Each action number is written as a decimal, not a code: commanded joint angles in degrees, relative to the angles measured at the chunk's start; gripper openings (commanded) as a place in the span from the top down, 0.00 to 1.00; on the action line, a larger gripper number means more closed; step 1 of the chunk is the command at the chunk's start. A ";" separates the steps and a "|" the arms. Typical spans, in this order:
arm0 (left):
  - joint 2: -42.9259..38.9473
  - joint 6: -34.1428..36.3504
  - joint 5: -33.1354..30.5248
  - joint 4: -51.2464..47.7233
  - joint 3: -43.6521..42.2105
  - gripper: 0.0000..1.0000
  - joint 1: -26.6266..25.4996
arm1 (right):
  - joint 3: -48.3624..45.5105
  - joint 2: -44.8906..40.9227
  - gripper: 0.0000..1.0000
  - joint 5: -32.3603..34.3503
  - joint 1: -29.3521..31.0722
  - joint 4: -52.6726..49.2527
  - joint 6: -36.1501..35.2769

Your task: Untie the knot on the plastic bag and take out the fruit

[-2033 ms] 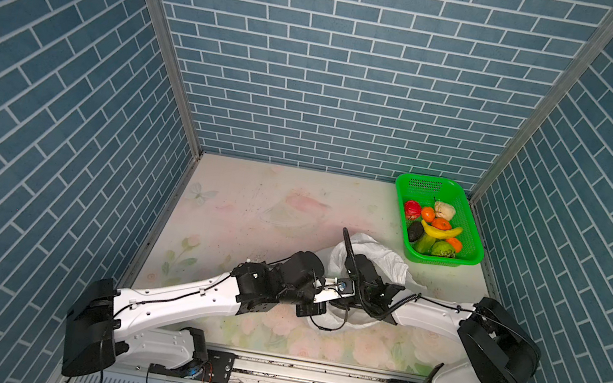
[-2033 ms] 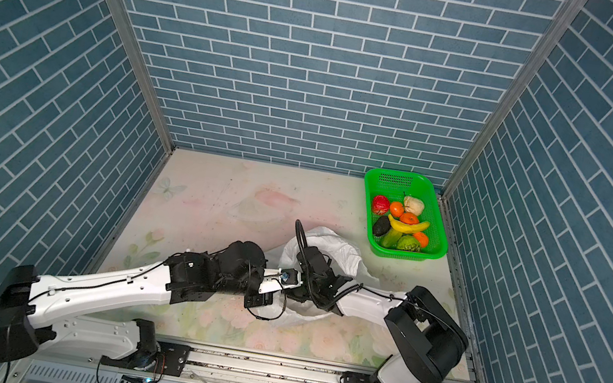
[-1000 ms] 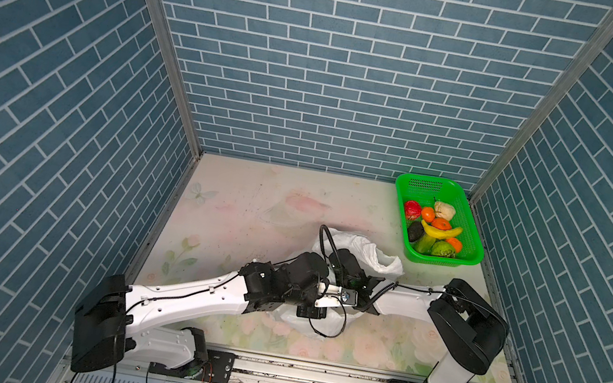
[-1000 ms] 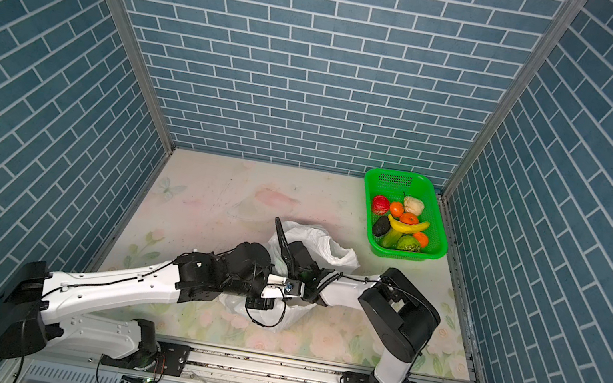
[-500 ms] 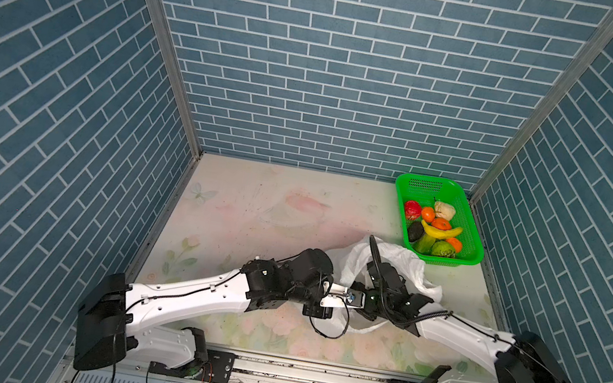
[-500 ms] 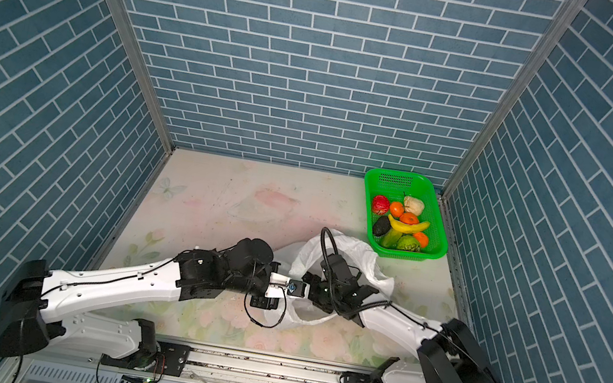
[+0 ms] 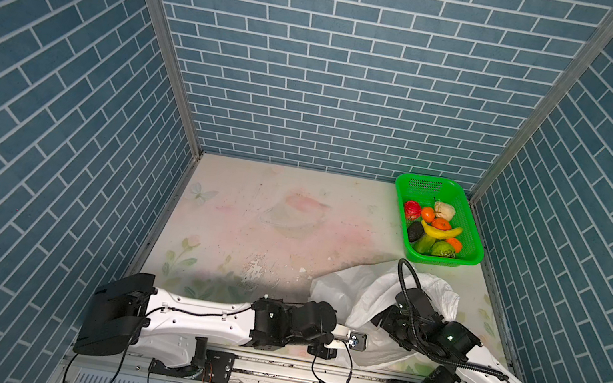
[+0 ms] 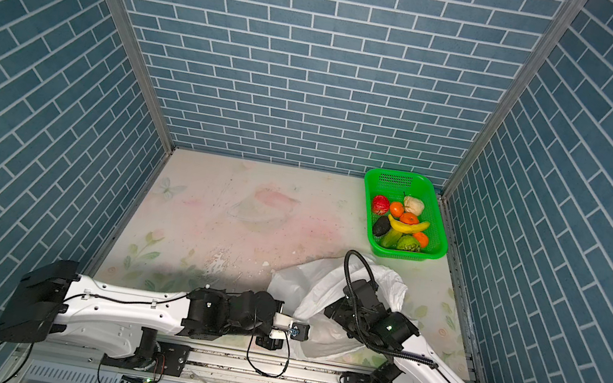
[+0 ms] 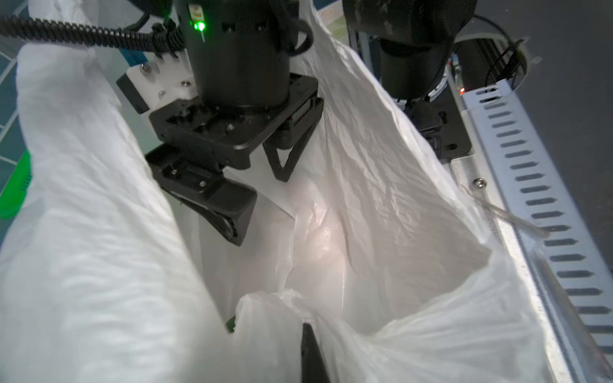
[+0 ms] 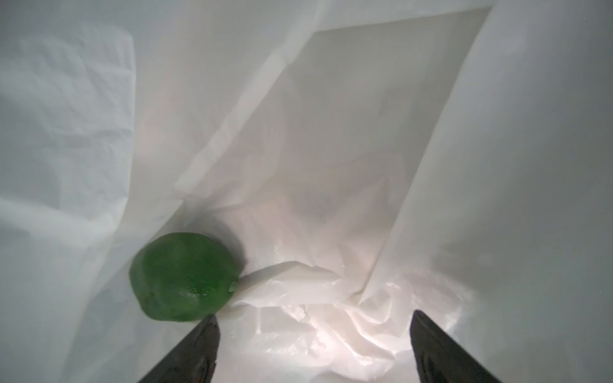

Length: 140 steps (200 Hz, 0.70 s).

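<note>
Left end effector [image 9: 308, 345] pressed together on plastic bag [image 7: 372, 292] rim at its left edge, bag mouth agape on desk [image 7: 247, 233], right end effector [image 10: 313, 318] inside bag with jaws spread wide, green fruit [image 10: 184, 278] loose just beside one fingertip, other fruit [image 7: 435, 231] in green basket [image 7: 472, 245] behind bag.

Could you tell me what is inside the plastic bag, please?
In the plastic bag, one round green fruit lies on the crumpled bottom, the right gripper open beside it. Folds hide the rest, so more fruit may remain.
</note>
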 commanded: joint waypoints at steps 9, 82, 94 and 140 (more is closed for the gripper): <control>-1.44 -2.18 -8.56 4.27 -0.04 1.00 -0.26 | 0.94 5.41 0.10 -3.60 0.24 3.53 -4.79; -5.64 -7.09 -9.88 3.11 -4.17 1.00 2.07 | -0.41 11.14 0.10 -9.86 1.20 17.93 -6.70; -7.00 -8.06 -10.97 3.67 -5.55 1.00 2.62 | -0.72 10.99 0.10 -7.79 1.22 15.97 -6.01; -10.16 -13.64 -13.86 -1.29 -5.40 1.00 4.10 | -2.88 1.34 0.10 6.01 1.13 -2.84 2.24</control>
